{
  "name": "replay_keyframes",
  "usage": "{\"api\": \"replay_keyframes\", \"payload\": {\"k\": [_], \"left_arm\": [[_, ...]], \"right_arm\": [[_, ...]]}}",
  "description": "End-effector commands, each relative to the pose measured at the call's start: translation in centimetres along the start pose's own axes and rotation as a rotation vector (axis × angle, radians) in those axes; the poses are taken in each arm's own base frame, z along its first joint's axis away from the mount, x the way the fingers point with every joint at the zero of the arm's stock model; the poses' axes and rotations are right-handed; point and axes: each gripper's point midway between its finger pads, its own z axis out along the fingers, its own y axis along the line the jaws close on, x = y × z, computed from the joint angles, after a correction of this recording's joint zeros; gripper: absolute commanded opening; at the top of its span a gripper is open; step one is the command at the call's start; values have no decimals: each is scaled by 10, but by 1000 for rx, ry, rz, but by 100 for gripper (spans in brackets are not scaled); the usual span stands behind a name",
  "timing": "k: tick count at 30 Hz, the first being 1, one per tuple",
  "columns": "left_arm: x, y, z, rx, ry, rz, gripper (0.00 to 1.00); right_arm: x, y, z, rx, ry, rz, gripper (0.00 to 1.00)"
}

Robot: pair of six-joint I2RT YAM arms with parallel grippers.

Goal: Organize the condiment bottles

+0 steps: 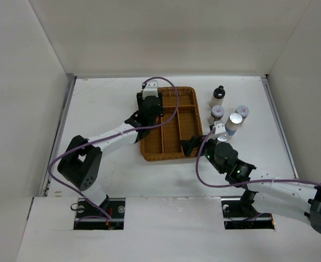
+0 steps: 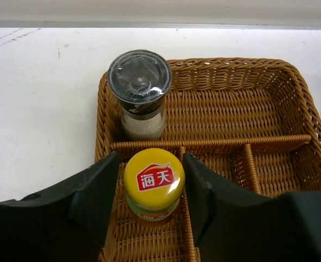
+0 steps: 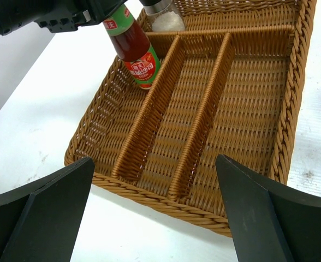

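Note:
The yellow-capped red-labelled sauce bottle [image 2: 153,183] stands in the left long compartment of the tray, also in the right wrist view [image 3: 136,52]. My left gripper [image 2: 150,158] straddles its cap. The jaws stand close on both sides, with a thin gap showing on the left. In the top view the left gripper [image 1: 148,117] hides this bottle. A grey-lidded jar [image 2: 140,76] of white grains stands in the tray's far-left cell. My right gripper [image 3: 154,164] is wide open and empty at the tray's near edge [image 1: 192,144].
The brown wicker divided tray [image 1: 185,117] lies mid-table. Right of it stand a black-capped cream bottle [image 1: 219,96] and four silver-lidded shakers [image 1: 217,113], [image 1: 242,111], [image 1: 234,121]. White walls close in the table on three sides.

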Motion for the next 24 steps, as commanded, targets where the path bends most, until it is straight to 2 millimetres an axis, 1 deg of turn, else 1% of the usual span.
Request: {"api": "replay_keyframes", "payload": {"k": [1, 3, 5, 9, 11, 13, 14, 15, 17, 18, 19, 20, 21, 22, 23, 24], "left_arm": [[-42, 3, -10, 10, -118, -94, 52], [-42, 3, -12, 11, -119, -94, 60], [-43, 3, -14, 14, -123, -97, 66], [-53, 3, -20, 26, -141, -107, 80], [-61, 3, -25, 35, -156, -115, 89], [-73, 4, -35, 46, -182, -130, 96], [-83, 6, -42, 50, -203, -143, 100], [-90, 8, -47, 53, -222, -156, 100], [-107, 14, -64, 78, -282, -205, 100], [-114, 20, -74, 78, -319, -232, 100], [-119, 31, -86, 72, -361, -268, 100], [-119, 44, -94, 49, -386, -298, 100], [-117, 53, -100, 26, -397, -321, 100], [-111, 66, -107, -6, -412, -354, 100], [-102, 80, -113, -41, -417, -385, 100], [-89, 91, -119, -71, -417, -413, 100]], "right_arm": [[-16, 6, 2, -15, -50, 35, 100], [-16, 6, 1, -17, -53, 36, 100], [-17, 6, 1, -15, -53, 36, 100], [-18, 5, 1, -13, -56, 35, 100], [-18, 5, 1, -13, -56, 33, 100], [-20, 6, 1, -13, -60, 31, 100], [-24, 6, 1, -11, -70, 35, 100], [-29, 7, 2, -9, -78, 43, 100], [-41, 17, 1, -32, -94, 65, 100], [-45, 28, 0, -59, -97, 75, 97], [-48, 41, -1, -85, -98, 78, 88], [-49, 48, -3, -99, -95, 72, 73], [-50, 50, -3, -95, -95, 65, 63], [-54, 49, -4, -75, -96, 53, 53], [-59, 45, -7, -44, -101, 42, 45], [-65, 38, -10, -8, -107, 30, 41]]}}
